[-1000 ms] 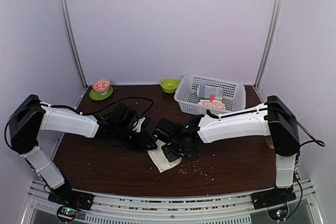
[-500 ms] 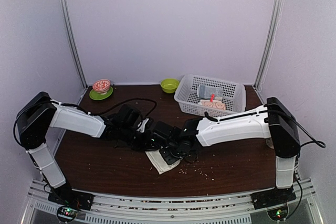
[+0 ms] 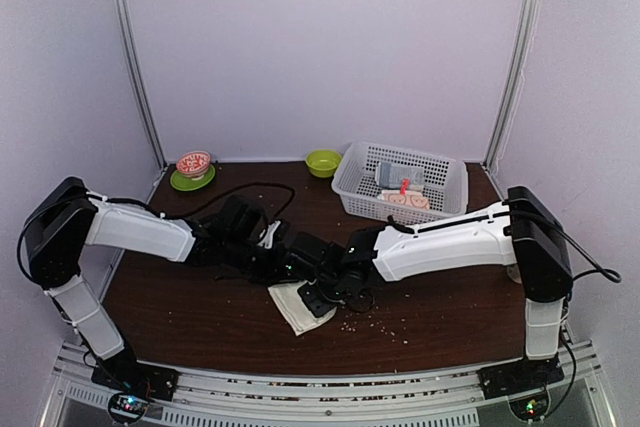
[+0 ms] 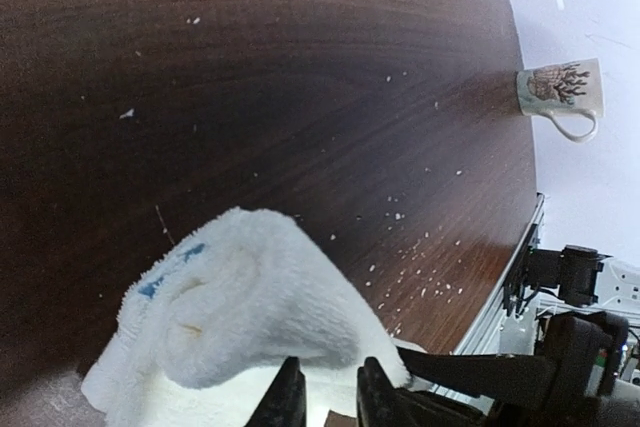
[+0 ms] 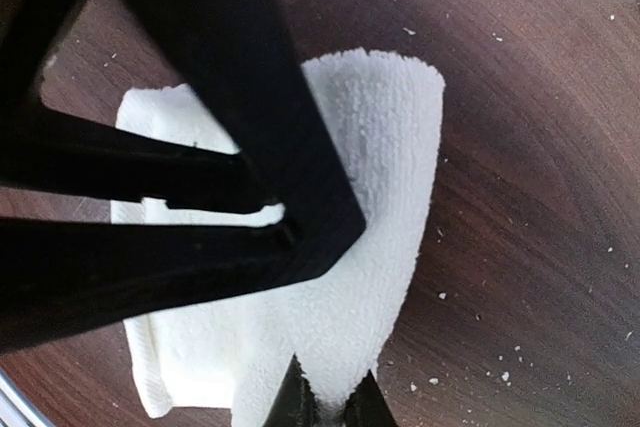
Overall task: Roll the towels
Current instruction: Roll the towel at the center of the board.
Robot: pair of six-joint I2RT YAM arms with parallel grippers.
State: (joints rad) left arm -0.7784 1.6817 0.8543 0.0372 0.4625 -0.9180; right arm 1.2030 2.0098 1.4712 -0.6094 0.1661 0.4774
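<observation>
**White terry towel pinched by the right gripper at the table's front centre**

White and fluffy, the plain towel (image 3: 296, 309) lies on the dark wooden table (image 3: 200, 312) near the front edge, roughly midway between the two arm bases. It is not flat. From the left wrist camera one end humps up into a loose, rounded fold, with a small blue mark on the pile near that fold. From the right wrist camera a long flap is doubled over a flatter layer underneath.

The right gripper (image 5: 332, 402) has its jaws drawn nearly together, with a corner of the flap nipped between the tips. The left gripper (image 4: 330, 397) meets it from the other side with its jaws narrow. None of the pale cloth appears to be caught between them, though the close angle makes this hard to confirm. The two grippers sit just beside each other over the towel.

Pale crumbs (image 3: 385, 325) are scattered on the wood to the right of the towel. A mug (image 4: 560, 92) with a tree print stands at the table's right edge.

Further back on the right is a white slatted basket (image 3: 440, 159). In it lie the cream towel with orange-pink faces (image 3: 405, 200) and, behind that, a grey-blue rolled towel (image 3: 398, 175). A green bowl (image 3: 323, 162) stands just left of the basket by the back wall. In the far left corner, a red-patterned bowl (image 3: 193, 162) sits on a green plate (image 3: 180, 183).
</observation>
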